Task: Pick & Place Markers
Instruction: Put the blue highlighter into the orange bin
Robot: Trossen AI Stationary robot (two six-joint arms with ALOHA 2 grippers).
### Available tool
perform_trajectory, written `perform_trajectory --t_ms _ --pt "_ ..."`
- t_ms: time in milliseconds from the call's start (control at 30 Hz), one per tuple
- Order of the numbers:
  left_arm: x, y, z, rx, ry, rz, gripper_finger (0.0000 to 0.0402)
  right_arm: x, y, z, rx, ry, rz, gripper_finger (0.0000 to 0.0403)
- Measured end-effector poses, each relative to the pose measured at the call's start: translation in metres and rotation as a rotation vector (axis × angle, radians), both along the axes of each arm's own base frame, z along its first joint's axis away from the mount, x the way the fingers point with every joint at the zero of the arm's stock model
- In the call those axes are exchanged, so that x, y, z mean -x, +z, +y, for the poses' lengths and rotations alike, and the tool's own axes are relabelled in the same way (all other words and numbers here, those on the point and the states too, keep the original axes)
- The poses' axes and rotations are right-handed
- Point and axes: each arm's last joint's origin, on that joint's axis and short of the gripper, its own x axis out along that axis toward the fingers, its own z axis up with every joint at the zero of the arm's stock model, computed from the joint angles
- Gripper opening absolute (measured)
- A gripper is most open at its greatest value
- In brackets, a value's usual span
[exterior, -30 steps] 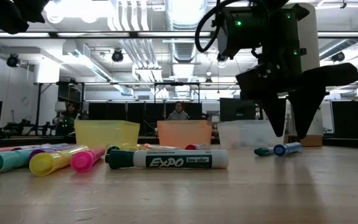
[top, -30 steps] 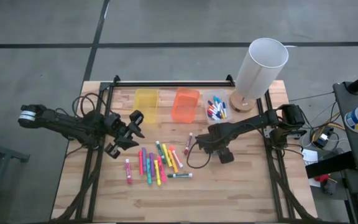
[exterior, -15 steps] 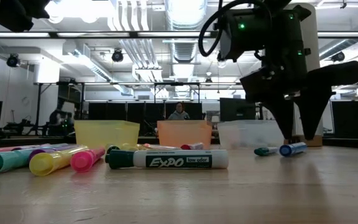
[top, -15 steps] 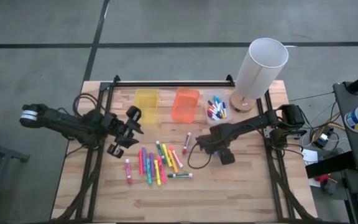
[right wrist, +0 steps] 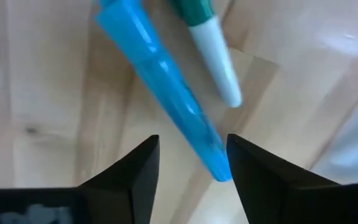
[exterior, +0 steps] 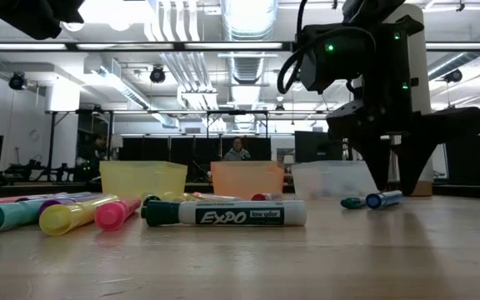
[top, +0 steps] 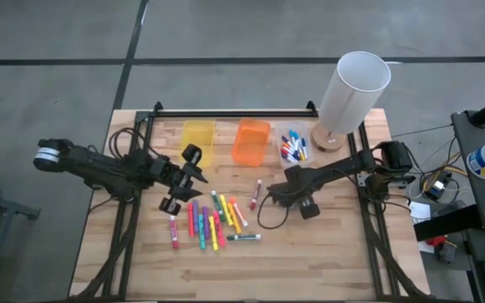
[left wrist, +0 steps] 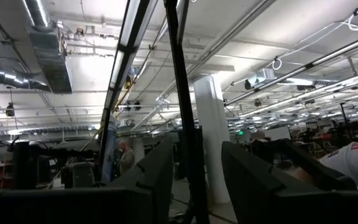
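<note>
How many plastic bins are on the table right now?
3, in a row along the far edge: yellow bin, orange bin, clear bin holding markers. None appears hidden.

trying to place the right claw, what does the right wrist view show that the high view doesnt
Only the right wrist view shows a blue marker lying between the right claw's open fingers, with a green-and-white marker beside it. Only the high view shows the left claw above the marker pile, the three bins and the white cylinder. Both show the wooden table.
</note>
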Motion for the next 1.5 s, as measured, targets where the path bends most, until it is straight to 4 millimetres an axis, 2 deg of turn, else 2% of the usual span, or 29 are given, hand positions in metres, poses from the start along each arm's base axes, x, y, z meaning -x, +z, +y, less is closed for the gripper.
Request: perform_trajectory --t_ms 200,400,533,733,867,1033,1133,1300,1500 --pt "-0.007 -0.005 0.0 0.042 -0.02 0.03 0.0133 0.003 -0.006 0.002 -0.089 0.014 0.005 0.017" --pt "-0.007 0.001 0.0 0.087 -0.05 0.019 0.0133 0.003 -0.012 0.002 -0.094 0.006 -0.018 0.0154" --pt "-0.011 -0.004 -0.001 0.118 -0.074 0.088 0.0133 0.005 -0.015 0.002 -0.091 -0.04 -0.027 0.0124" --pt "-0.008 -0.001 -0.001 0.159 -0.115 0.097 0.0133 0.006 -0.014 0.003 -0.102 -0.138 -0.033 0.0056" --pt "-0.008 -0.003 -0.002 0.164 -0.172 0.143 0.0133 0.001 -0.01 0.003 -0.106 -0.176 -0.04 0.005" --pt "-0.008 -0.004 -0.002 0.199 -0.217 0.18 0.0133 -0.008 0.015 0.004 -0.104 -0.211 -0.048 0.005" --pt "-0.008 -0.004 -0.003 0.193 -0.229 0.182 0.0133 -0.019 0.039 0.005 -0.09 -0.217 -0.104 0.0052" --pt "-0.006 -0.002 -0.005 0.205 -0.255 0.178 0.0133 -0.039 0.083 0.002 -0.042 -0.192 -0.283 0.0055" --pt "-0.001 0.001 -0.011 0.191 -0.292 0.16 0.0133 -0.059 0.129 -0.015 -0.013 -0.223 -0.463 0.0057"
